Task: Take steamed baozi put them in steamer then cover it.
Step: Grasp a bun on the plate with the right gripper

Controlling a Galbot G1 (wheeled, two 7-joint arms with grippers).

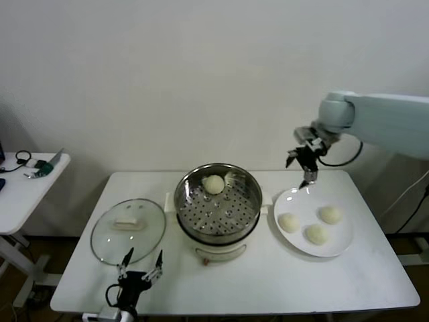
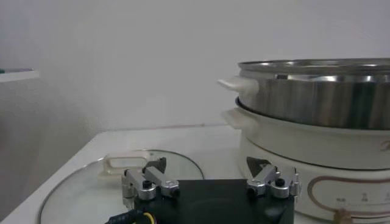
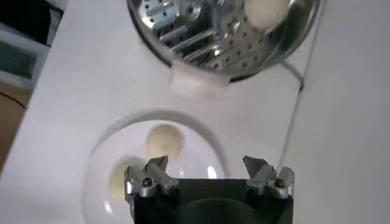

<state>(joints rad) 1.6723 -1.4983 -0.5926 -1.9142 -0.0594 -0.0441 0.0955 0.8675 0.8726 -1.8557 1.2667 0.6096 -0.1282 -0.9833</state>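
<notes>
The right hand (image 1: 305, 168) hangs spread and empty above the far rim of the plate (image 1: 343, 243), just beside the steamer (image 1: 218, 201). To do this step well, I'd drop straight over one bun (image 1: 289, 222), straddle it, and close gently — soft dough dents. The steamer holds one bun (image 1: 214, 184) on its perforated tray, at the far side; the plate holds three. The lid (image 1: 128, 229) lies on the surface on the steamer's other side, with the left hand (image 1: 141, 265) spread and idle near it
</notes>
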